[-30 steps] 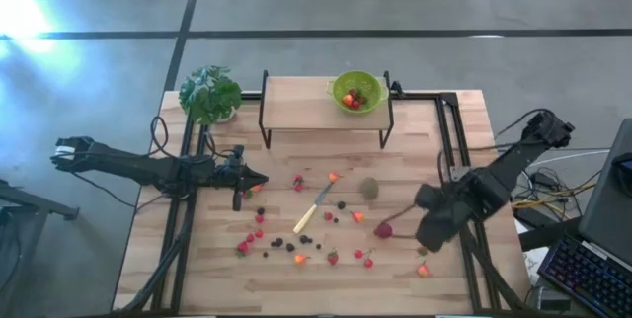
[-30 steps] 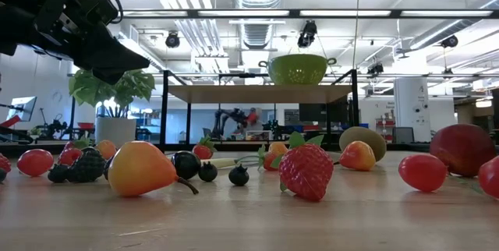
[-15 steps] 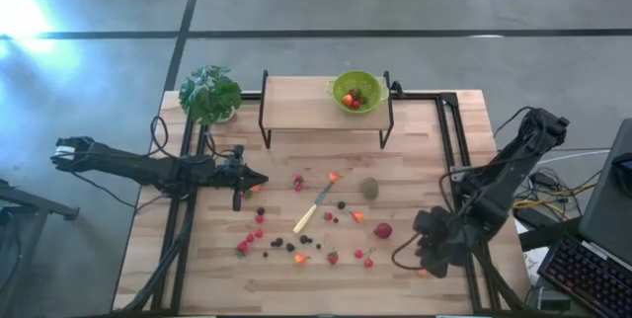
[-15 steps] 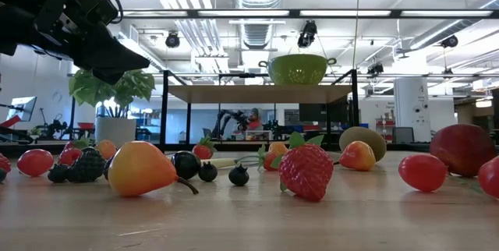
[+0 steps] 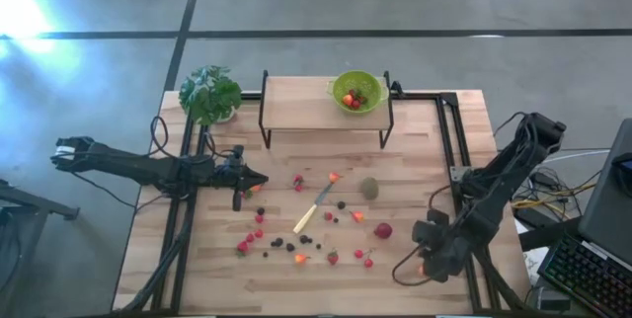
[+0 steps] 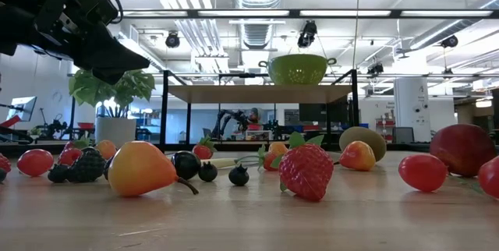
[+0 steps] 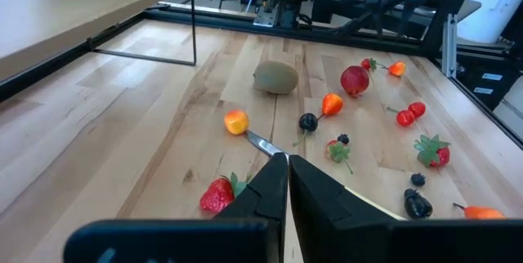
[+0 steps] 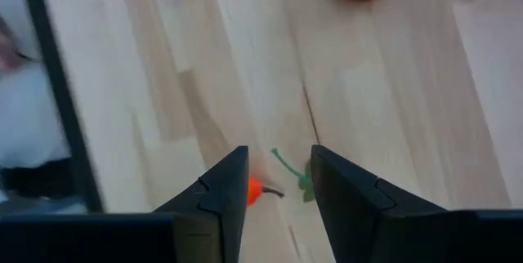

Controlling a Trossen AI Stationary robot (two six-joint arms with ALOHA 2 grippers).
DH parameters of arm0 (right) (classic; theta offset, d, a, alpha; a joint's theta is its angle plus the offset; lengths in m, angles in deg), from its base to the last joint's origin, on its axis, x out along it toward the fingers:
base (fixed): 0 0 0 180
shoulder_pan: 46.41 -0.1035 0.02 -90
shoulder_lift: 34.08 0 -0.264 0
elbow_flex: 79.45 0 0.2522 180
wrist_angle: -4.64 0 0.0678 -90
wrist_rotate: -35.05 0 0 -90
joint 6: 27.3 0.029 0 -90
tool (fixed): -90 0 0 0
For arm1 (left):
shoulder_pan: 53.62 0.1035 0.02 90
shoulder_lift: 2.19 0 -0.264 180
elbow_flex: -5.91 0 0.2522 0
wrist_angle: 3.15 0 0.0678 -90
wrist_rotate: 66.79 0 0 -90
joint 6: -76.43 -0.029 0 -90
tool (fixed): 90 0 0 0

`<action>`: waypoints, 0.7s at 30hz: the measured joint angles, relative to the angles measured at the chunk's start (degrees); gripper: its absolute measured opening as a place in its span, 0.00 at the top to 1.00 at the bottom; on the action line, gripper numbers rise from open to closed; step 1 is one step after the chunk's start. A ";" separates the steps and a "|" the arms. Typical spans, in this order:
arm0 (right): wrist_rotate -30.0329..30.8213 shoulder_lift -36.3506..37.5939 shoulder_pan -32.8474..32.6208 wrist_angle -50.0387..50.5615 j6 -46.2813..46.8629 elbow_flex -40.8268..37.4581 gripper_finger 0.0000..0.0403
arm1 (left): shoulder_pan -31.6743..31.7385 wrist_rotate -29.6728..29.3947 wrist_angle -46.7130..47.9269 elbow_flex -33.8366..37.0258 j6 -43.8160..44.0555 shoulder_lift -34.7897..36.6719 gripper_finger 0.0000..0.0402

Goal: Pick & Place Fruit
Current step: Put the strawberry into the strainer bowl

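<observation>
Small fruit lies scattered over the wooden table [image 5: 415,160]: red strawberries [image 5: 333,257], dark berries [image 5: 276,244], a kiwi-like ball [image 5: 368,188] and a bigger red fruit [image 5: 383,230]. My right gripper [image 5: 425,265] points steeply down at the near right, open. Its fingers [image 8: 214,189] stand on either side of a small orange fruit [image 8: 257,189] with a dark stem [image 8: 288,167]; one finger half hides it. My left gripper [image 7: 288,165] hangs shut and holds nothing at mid-left [image 5: 259,186]. My right gripper comes from above with one finger on each side of the small orange fruit, which lies on the table. The fruit shows right at the inner edge of one finger [image 8: 237,183]. Whether that finger touches it, I cannot tell.
A green bowl [image 5: 355,91] holding a few fruits stands on a raised wooden shelf [image 5: 296,103] at the far middle. A potted plant [image 5: 210,94] is at the far left. A pale-handled knife [image 5: 314,209] lies mid-table. Black frame rails [image 5: 457,160] run along the sides.
My right gripper has sunk and gone toward the table's near edge, from beside the bigger red fruit to the small orange fruit at the near right, rolling as it went. The fruit has not moved.
</observation>
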 joint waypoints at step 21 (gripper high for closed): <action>-2.51 -17.35 -0.80 0.22 -3.92 4.17 0.66 | -0.01 0.01 0.03 0.00 -0.01 0.01 0.95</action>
